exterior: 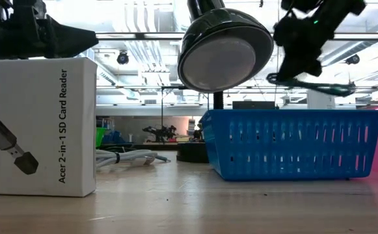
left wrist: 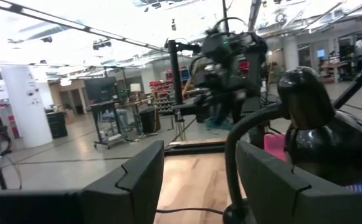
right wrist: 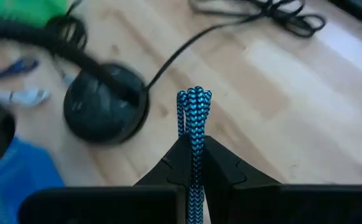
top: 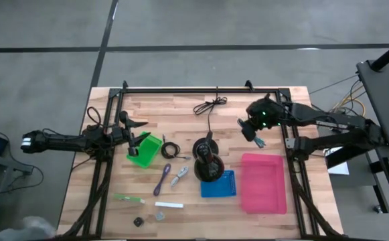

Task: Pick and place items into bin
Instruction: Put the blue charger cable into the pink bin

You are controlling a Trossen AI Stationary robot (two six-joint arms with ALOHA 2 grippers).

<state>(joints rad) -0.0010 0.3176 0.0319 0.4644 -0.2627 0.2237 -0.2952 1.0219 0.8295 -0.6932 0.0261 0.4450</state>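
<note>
My right gripper (top: 253, 131) hangs above the table between the black stand (top: 207, 161) and the pink bin (top: 263, 182), shut on a teal-and-black braided piece (exterior: 312, 83). My left gripper (top: 135, 135) waits open by the green bin (top: 144, 150); its fingers stand wide apart around (left wrist: 199, 177). On the wood near the front lie the purple tool (top: 163, 179), black cable coil (top: 173, 150), green stick (top: 127, 198), white stick (top: 169, 205) and two small cubes (top: 138, 221). My right gripper (right wrist: 194, 146) pinches the teal braided piece between its two fingers. The piece's doubled-over end (right wrist: 194, 106) sticks out past the fingertips. The fingers come from above, slanting down. The piece is lifted clear of the table and lies roughly level under the gripper (exterior: 309, 83).
A blue basket (top: 219, 184) sits beside the pink bin, just in front of the black stand. A long black cord (top: 211, 106) lies near the far edge. A white card-reader box (exterior: 36, 127) stands at the low view's left. A black frame (top: 201, 89) edges the table.
</note>
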